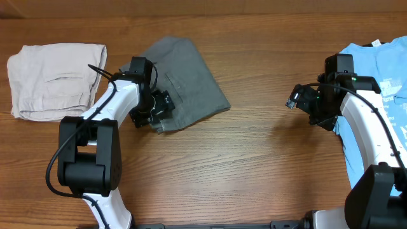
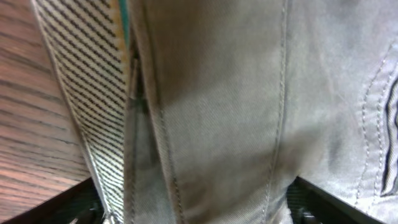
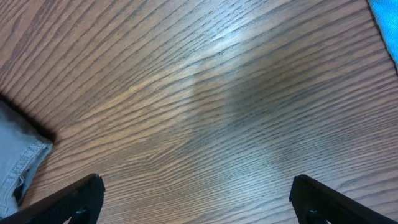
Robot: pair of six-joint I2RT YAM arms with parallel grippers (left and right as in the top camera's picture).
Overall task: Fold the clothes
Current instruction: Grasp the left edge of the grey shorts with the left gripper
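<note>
The dark-grey shorts [image 1: 191, 83] lie folded on the wooden table, left of centre, with a slit pocket on top. My left gripper [image 1: 156, 111] is at their near-left edge. In the left wrist view the grey cloth [image 2: 217, 112] fills the frame, with a striped inner lining showing at the left. The left jaws [image 2: 199, 211] are spread wide with the cloth between them. My right gripper [image 1: 299, 100] is open and empty over bare wood at the right. Its wrist view shows the spread jaws [image 3: 198, 199] and a corner of the shorts [image 3: 15, 155].
A pale beige folded garment [image 1: 54, 79] lies at the far left. A light-blue T-shirt [image 1: 381, 70] with white print lies at the right edge under the right arm; its edge also shows in the right wrist view [image 3: 385, 18].
</note>
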